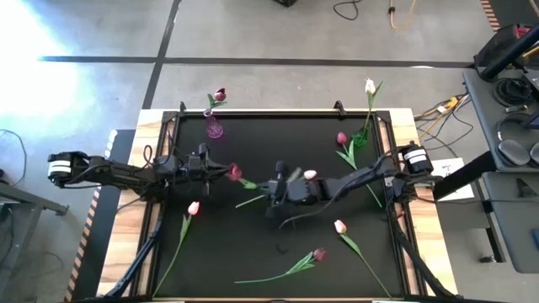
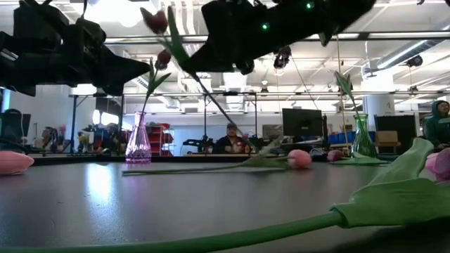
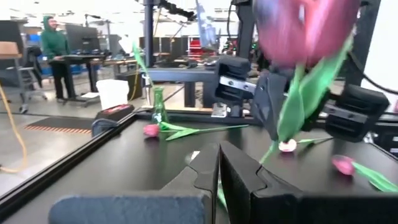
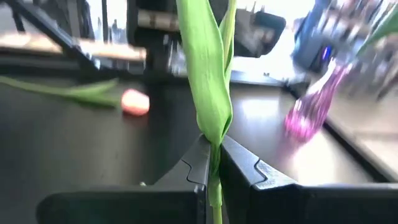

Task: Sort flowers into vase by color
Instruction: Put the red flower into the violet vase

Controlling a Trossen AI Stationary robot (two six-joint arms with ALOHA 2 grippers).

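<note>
One magenta tulip (image 1: 234, 172) is held by my right gripper above the middle of the table; in the low view its head (image 2: 156, 21) is high up. My left gripper (image 1: 222, 172) is shut on nothing beside the head. My right gripper (image 1: 271, 190) is shut on it farther along the stem. A pink vase (image 1: 214, 126) at the far left holds one magenta tulip (image 1: 219, 94). A green vase (image 1: 360, 139) at the far right holds a white one (image 1: 369, 84). Several tulips lie flat on the mat, among them a pink one (image 1: 194, 208) and a magenta one (image 1: 318, 253). My left gripper has nothing between its two shut fingers, a short way below the magenta head (image 3: 305, 31), coming level from the table's left. The head stands up just past the fingertips. My right gripper pinches the stem together with a folded green leaf (image 4: 212, 134) between its fingers, coming level from the table's right, across the stem. The leaf rises past the fingertips and the stem (image 4: 215, 208) runs on below them.
Loose tulips lie close by: a pale pink one (image 1: 310, 175) under the right arm, a magenta one (image 1: 342, 137) by the green vase, a pink one (image 1: 339, 226) near right. A raised black frame (image 1: 168, 168) rims the mat. People stand in the room beyond.
</note>
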